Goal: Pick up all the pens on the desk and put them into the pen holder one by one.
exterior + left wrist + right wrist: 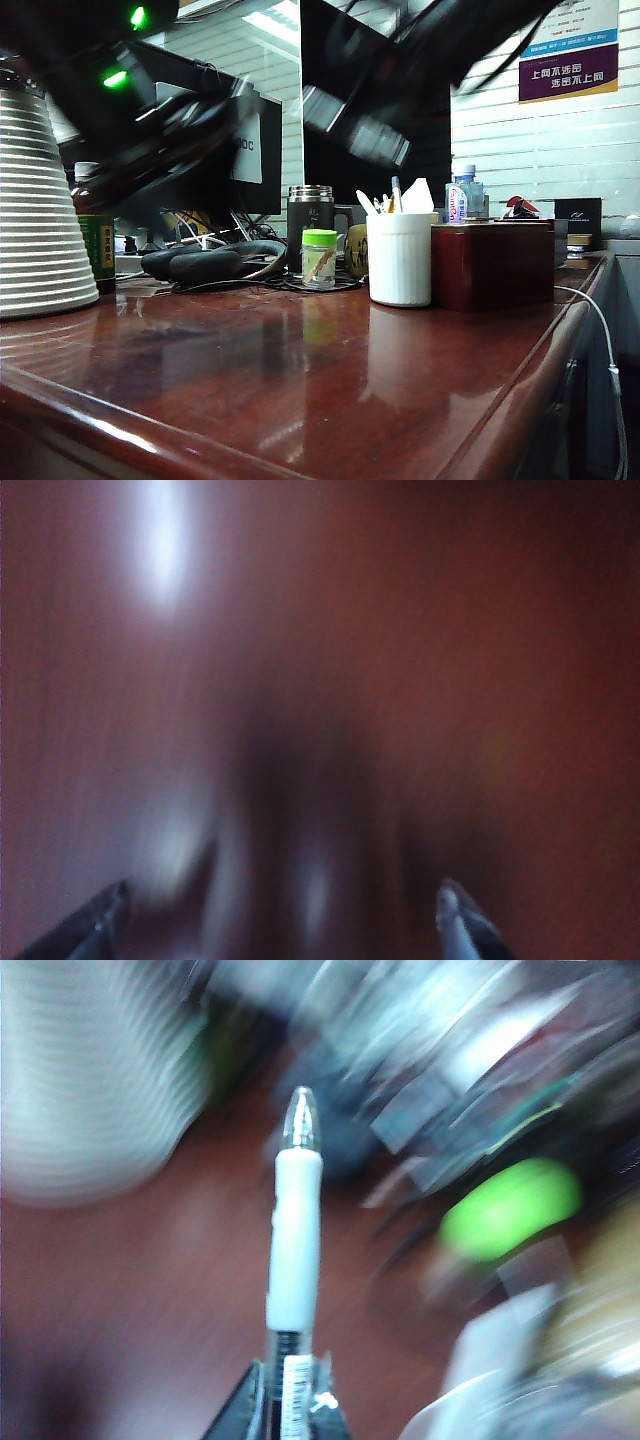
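Desk (300,390) clutter near pen holder (400,260); right tool (290,1400) clamping pen (295,1250), left tool (280,920) wide, empty.

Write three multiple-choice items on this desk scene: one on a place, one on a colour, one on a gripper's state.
1. The red box stands where?
A. touching the pen holder's right side
B. on the kettle
C. left of the jar

2. The jar's lid is
A. blue
B. green
C. black

3. The right gripper is
A. open, empty
B. out of view
C. shut on a pen

Key:
1 A, they abut in the exterior view.
2 B, bright green cap.
3 C, the pen sticks out of its closed jaws.
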Tool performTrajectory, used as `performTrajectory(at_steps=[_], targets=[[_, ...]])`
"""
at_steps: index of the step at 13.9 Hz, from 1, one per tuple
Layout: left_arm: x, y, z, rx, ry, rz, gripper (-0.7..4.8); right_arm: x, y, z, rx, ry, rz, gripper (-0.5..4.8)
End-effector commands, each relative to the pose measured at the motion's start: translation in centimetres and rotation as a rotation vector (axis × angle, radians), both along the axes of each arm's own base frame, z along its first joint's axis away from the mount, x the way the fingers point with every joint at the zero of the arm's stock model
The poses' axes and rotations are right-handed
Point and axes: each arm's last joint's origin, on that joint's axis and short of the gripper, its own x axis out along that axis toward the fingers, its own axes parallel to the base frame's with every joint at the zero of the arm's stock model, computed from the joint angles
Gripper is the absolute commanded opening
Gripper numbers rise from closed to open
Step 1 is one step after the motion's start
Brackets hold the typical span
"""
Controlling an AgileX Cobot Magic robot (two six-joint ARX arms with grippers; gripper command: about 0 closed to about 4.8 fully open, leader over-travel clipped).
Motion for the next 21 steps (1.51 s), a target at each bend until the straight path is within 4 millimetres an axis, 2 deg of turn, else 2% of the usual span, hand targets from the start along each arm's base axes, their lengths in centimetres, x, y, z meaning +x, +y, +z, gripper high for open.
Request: performTrajectory(at_steps=[1,3,5,6,8,9,11,14,15,16,19,21], targets=[[1.5,-1.2,2.8,-0.228,-0.268,-0.061,4.04,1.4,-2.6,1.9,0.243,-0.118,-0.120,-0.06],[1.9,-1.5,3.9,-0.289,-0.380,-0.060,4.04,2.0,-4.4,0.5,0.404,-0.179,-0.175,-0.06],[2.1,-1.6,4.2,-0.309,-0.417,-0.062,4.04,2.5,-4.9,-2.3,0.423,-0.179,-0.194,-0.06],[2.8,-2.0,3.2,-0.303,-0.405,-0.061,4.04,4.5,-4.2,-6.1,0.428,-0.140,-0.179,-0.06],[3.1,-2.3,2.1,-0.284,-0.373,-0.060,4.04,5.4,-4.1,-7.9,0.432,-0.147,-0.204,-0.06],[3.4,-2.4,1.3,-0.268,-0.350,-0.056,4.04,5.8,-3.9,-9.3,0.421,-0.121,-0.207,-0.06],[3.6,-2.5,1.0,-0.259,-0.339,-0.058,4.04,6.0,-3.9,-10.2,0.409,-0.092,-0.212,-0.06],[3.6,-2.5,0.9,-0.257,-0.336,-0.058,4.04,6.1,-3.9,-10.4,0.407,-0.086,-0.213,0.04],[3.6,-2.5,0.9,-0.257,-0.336,-0.058,4.04,6.1,-3.9,-10.4,0.407,-0.086,-0.213,1.08],[3.6,-2.5,0.9,-0.257,-0.336,-0.058,4.04,6.1,-3.8,-10.4,0.407,-0.086,-0.209,1.22],[3.5,-2.5,0.8,-0.251,-0.326,-0.058,4.04,6.0,-3.8,-10.3,0.407,-0.085,-0.199,1.22],[3.5,-2.5,0.9,-0.255,-0.332,-0.058,4.03,5.6,-3.8,-9.3,0.418,-0.102,-0.139,1.22]])
